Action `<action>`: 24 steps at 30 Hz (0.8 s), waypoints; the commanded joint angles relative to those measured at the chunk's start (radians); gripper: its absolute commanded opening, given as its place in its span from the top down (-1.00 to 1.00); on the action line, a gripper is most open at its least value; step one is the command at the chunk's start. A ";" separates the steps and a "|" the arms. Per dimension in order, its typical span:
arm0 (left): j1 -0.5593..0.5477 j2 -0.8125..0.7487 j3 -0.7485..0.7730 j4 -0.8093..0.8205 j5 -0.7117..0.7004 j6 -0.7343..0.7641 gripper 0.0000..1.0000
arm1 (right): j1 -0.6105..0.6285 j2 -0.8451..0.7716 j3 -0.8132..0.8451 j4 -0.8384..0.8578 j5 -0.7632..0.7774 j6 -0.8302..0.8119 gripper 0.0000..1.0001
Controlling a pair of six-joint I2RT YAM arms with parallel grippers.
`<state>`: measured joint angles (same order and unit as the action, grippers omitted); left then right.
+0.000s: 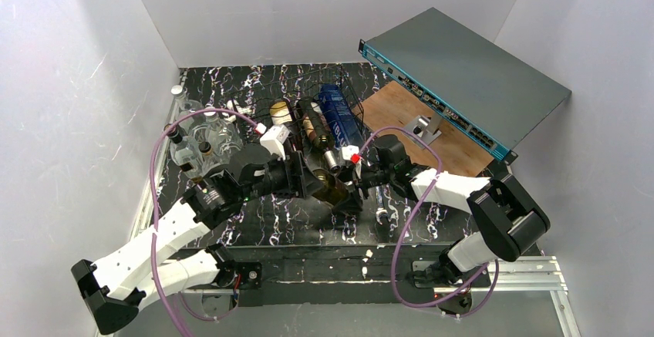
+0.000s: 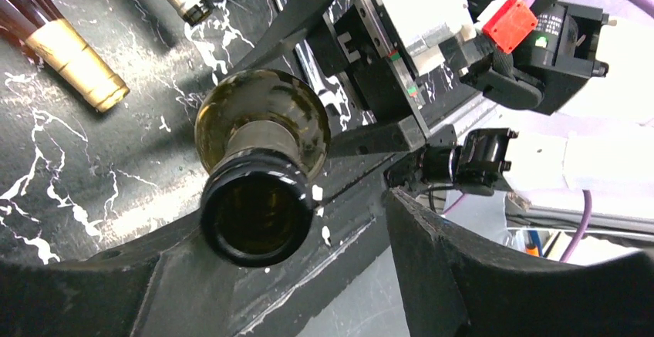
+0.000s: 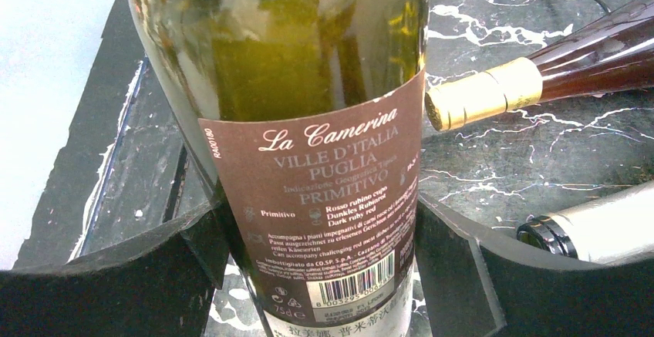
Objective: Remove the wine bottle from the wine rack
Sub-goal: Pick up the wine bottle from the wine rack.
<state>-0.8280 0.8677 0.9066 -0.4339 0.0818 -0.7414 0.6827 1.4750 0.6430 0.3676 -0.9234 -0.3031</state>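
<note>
Top external view gives you the room: plain white walls [image 1: 77, 82] around a black mat [image 1: 254, 221] veined with white, a flat grey box [image 1: 470, 67] propped over a wooden board [image 1: 393, 106] at the right rear, and clear bottles [image 1: 197, 133] standing at the left. The wine rack [image 1: 356, 106] sits at the middle rear with several bottles lying in it. The wine bottle [image 1: 333, 187] is in front of the rack, near the mat's front edge, with your left gripper [image 1: 305, 179] and right gripper [image 1: 355, 187] meeting at it. Both wrist views show you the right gripper's grip. Both fingers press the sides of the green glass beside the brown label [image 3: 324, 190], so that gripper is clamped wide on the bottle's body. Only the left wrist view shows the bottle's open mouth. The neck sits between that gripper's fingers, with a clear gap to the right finger [image 2: 478, 275], so it is not clamped. Both wrist views show a gold-capped bottle [image 3: 482, 94] lying in the rack.
</note>
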 commanded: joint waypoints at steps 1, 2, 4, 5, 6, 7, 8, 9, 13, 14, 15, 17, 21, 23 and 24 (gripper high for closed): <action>-0.009 -0.025 -0.030 0.100 -0.141 -0.004 -0.26 | 0.000 -0.006 0.011 0.106 -0.066 0.020 0.23; -0.010 -0.027 -0.036 0.115 -0.154 -0.003 -0.26 | -0.001 -0.004 0.011 0.105 -0.067 0.019 0.24; -0.010 -0.028 -0.043 0.131 -0.184 0.001 -0.27 | 0.000 -0.002 0.011 0.102 -0.069 0.017 0.24; -0.010 -0.026 -0.048 0.138 -0.190 0.006 -0.27 | -0.001 -0.002 0.011 0.101 -0.069 0.015 0.24; -0.010 -0.024 -0.049 0.138 -0.200 0.007 -0.28 | 0.000 -0.002 0.010 0.101 -0.070 0.015 0.24; -0.010 -0.019 -0.050 0.137 -0.204 0.008 -0.28 | 0.000 -0.002 0.011 0.102 -0.073 0.015 0.24; -0.011 -0.017 -0.051 0.135 -0.211 0.005 -0.29 | -0.002 -0.002 0.011 0.102 -0.075 0.015 0.24; -0.010 -0.016 -0.054 0.134 -0.221 0.001 -0.30 | -0.003 -0.001 0.011 0.101 -0.077 0.015 0.24; -0.010 -0.040 -0.084 0.183 -0.235 -0.009 -0.27 | -0.003 0.004 0.012 0.099 -0.075 0.015 0.24; -0.011 -0.045 -0.092 0.198 -0.234 -0.013 -0.18 | -0.003 0.004 0.012 0.100 -0.072 0.015 0.24; -0.010 -0.049 -0.097 0.207 -0.233 -0.015 -0.06 | -0.003 0.004 0.013 0.100 -0.069 0.016 0.24; -0.010 -0.048 -0.099 0.210 -0.228 -0.021 0.07 | -0.002 0.006 0.013 0.104 -0.059 0.026 0.24; -0.010 -0.052 -0.111 0.211 -0.215 -0.033 0.24 | -0.005 0.008 0.012 0.116 -0.047 0.042 0.24; -0.011 -0.060 -0.119 0.213 -0.222 -0.035 0.50 | -0.006 0.012 0.013 0.116 -0.043 0.045 0.24; -0.010 -0.062 -0.121 0.214 -0.225 -0.033 0.62 | -0.007 0.012 0.012 0.116 -0.044 0.045 0.24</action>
<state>-0.8345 0.8364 0.8001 -0.2581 -0.1360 -0.7486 0.6807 1.4868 0.6430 0.3748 -0.9401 -0.2771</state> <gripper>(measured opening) 0.308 0.861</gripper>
